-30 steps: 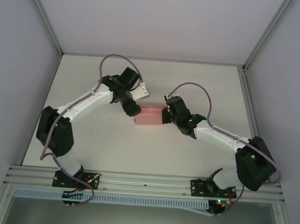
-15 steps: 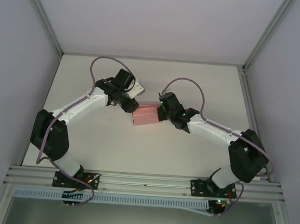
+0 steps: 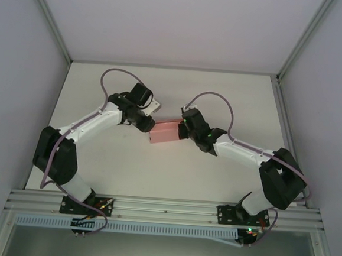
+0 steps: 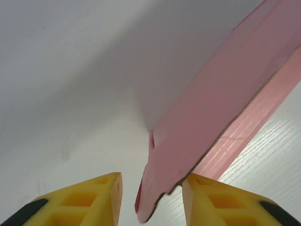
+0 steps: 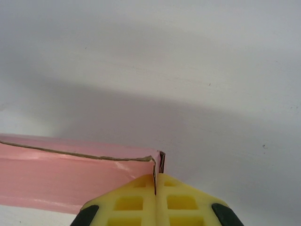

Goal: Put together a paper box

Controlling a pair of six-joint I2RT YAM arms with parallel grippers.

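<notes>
The pink paper box [image 3: 166,131] is held partly folded above the white table [image 3: 221,96] between the two arms. My right gripper [image 3: 186,124] is at its right end, and its yellow fingers [image 5: 141,200] are shut on the edge of the box's end wall [image 5: 157,162]. My left gripper [image 3: 150,125] is at the box's left end. In the left wrist view its yellow fingers [image 4: 89,200] stand open around a rounded pink flap [image 4: 160,188] that sticks out from the box [image 4: 225,94]; the flap rests against the right finger.
Grey enclosure walls [image 3: 22,63] stand on the left, right and back. An aluminium rail [image 3: 164,209] carrying both arm bases runs along the near table edge. Bare table lies in front of and behind the box.
Both grippers have shifted slightly left with the box. The left gripper has drawn closer to the box's left end. The right arm has stretched further over the table.
</notes>
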